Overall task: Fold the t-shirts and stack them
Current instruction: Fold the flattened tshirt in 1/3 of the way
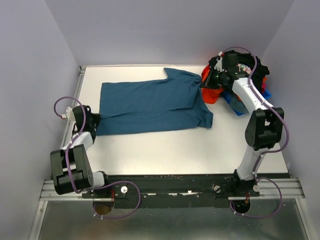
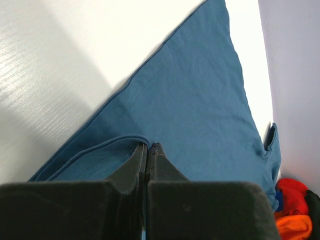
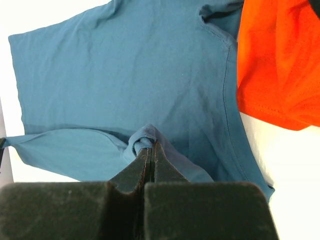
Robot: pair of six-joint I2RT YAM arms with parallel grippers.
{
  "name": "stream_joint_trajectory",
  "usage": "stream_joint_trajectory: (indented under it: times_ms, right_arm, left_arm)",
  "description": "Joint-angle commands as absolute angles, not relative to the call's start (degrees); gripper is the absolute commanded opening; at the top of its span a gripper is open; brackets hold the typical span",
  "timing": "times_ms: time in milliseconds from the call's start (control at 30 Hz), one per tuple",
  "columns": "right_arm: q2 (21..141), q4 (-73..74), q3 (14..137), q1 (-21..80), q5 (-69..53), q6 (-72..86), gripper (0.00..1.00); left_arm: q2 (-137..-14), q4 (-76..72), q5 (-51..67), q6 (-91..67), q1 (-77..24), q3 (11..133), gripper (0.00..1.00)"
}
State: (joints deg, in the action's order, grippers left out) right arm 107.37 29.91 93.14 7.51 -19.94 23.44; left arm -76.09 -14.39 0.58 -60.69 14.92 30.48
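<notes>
The teal-blue t-shirt (image 1: 152,102) lies spread flat across the middle of the table. My left gripper (image 1: 95,120) is shut on its hem partway along the left edge; the left wrist view shows the jaws (image 2: 147,146) pinching the hem edge of the shirt (image 2: 200,100). My right gripper (image 1: 205,82) is shut on a pinched fold of the same shirt at its far right end, seen in the right wrist view (image 3: 150,143) over the cloth (image 3: 125,75). The orange-red shirt (image 1: 212,93), the bright blue shirt (image 1: 235,102) and the black floral shirt (image 1: 260,70) lie piled at the back right.
The orange-red shirt (image 3: 280,55) lies right beside my right gripper and also shows in the left wrist view (image 2: 295,215). Lavender walls (image 1: 30,75) close in the white table (image 1: 165,152) on the left, back and right. The black arm rail (image 1: 175,185) runs along the near edge.
</notes>
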Motion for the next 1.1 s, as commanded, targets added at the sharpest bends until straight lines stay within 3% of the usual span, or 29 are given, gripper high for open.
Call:
stream_joint_trajectory:
  times_ms: [0,167,233,267,333,400,500,567,767,900,1067]
  right_arm:
    - [109.16,31.29,95.97,7.65,-17.93,22.24,0.01]
    - [110.47,31.20,97.11,7.65,-17.67,22.50,0.01]
    - [111.61,31.20,98.52,7.65,-17.84,22.50,0.06]
    - [112.23,31.55,99.57,7.65,-17.84,22.41,0.14]
    - [113.03,33.04,101.07,7.82,-17.84,22.06,0.54]
    - [110.93,32.44,98.28,8.26,-16.01,22.67,0.61]
    - [104.00,26.57,88.63,8.88,-14.77,25.04,0.62]
    - [98.03,22.08,80.02,9.49,-13.10,27.06,0.63]
    - [84.48,14.60,60.32,10.72,-10.55,30.32,0.57]
    - [76.22,11.69,49.68,10.72,-9.15,32.77,0.53]
    - [67.60,4.41,38.78,10.72,-8.88,37.08,0.50]
  left_arm:
    - [-76.99,-16.79,1.14,-60.91,14.77,31.12,0.00]
    - [-78.57,-15.91,0.79,-60.56,14.85,31.72,0.00]
    - [-79.36,-16.08,1.58,-60.29,14.85,32.25,0.02]
    - [-79.54,-15.82,2.19,-59.94,14.85,32.60,0.12]
    - [-79.89,-15.13,4.82,-56.62,14.85,34.79,0.33]
    - [-78.85,-9.78,3.44,-54.15,14.68,37.17,0.56]
    - [-73.58,-8.53,0.45,-54.66,14.76,34.38,0.81]
    - [-69.37,-8.44,-2.28,-55.72,14.77,31.57,0.88]
    - [-58.72,-0.72,-5.36,-59.76,14.68,25.32,0.83]
    - [-57.13,3.51,-2.73,-60.12,14.76,23.21,0.77]
    - [-56.60,4.83,-2.37,-60.82,14.76,20.31,0.75]
